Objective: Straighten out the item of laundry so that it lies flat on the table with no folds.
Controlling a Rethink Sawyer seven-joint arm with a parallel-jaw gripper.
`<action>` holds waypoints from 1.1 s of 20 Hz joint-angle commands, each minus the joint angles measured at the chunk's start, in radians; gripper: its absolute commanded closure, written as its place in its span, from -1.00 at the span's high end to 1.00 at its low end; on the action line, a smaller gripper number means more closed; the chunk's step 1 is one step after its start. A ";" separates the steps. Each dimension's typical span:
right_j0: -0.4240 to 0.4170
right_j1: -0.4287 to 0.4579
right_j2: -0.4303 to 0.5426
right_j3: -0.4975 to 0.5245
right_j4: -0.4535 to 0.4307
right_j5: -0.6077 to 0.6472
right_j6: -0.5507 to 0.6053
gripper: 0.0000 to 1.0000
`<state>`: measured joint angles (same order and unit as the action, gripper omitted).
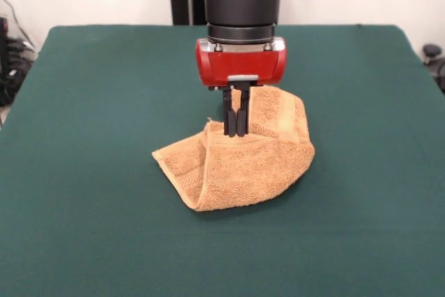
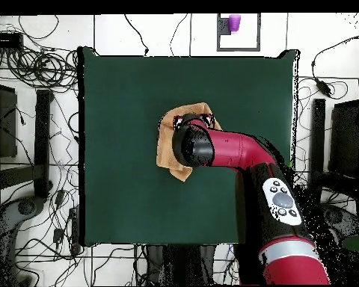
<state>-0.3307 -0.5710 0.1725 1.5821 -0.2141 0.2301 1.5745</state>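
The orange-tan towel (image 1: 243,165) lies crumpled and folded over itself near the middle of the dark green table (image 1: 83,172). A paler woven band shows on its raised far right part. My gripper (image 1: 236,130) points straight down over the towel's far edge. Its black fingers (image 1: 229,113) stand close together, with no cloth held between them. In the overhead view the arm's wrist (image 2: 191,142) covers the gripper and most of the towel (image 2: 166,149); only the towel's left and far parts and its near corner show on the table (image 2: 115,112). No label shows.
Green table top lies all round the towel. The arm (image 2: 250,161) reaches in from the base side. Cables and dark equipment (image 2: 33,134) lie on the floor round the table, and a purple cup (image 2: 234,22) stands beyond its far edge.
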 commanded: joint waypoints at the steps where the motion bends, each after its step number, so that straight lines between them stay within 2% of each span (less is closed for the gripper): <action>1: 0.019 0.036 0.011 0.064 0.004 0.131 0.099 -1.00; 2: 0.014 0.036 0.017 0.067 0.003 0.132 0.094 -1.00; 3: 0.010 0.036 0.022 0.067 0.002 0.133 0.089 1.00; 11: -0.009 0.035 0.043 0.064 -0.001 0.151 0.066 1.00; 16: 0.007 0.031 0.019 0.070 -0.002 0.126 0.101 1.00; 22: -0.037 0.053 0.045 0.094 -0.014 0.130 0.067 1.00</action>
<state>-0.3639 -0.5697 0.1720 1.5866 -0.2141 0.2569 1.5745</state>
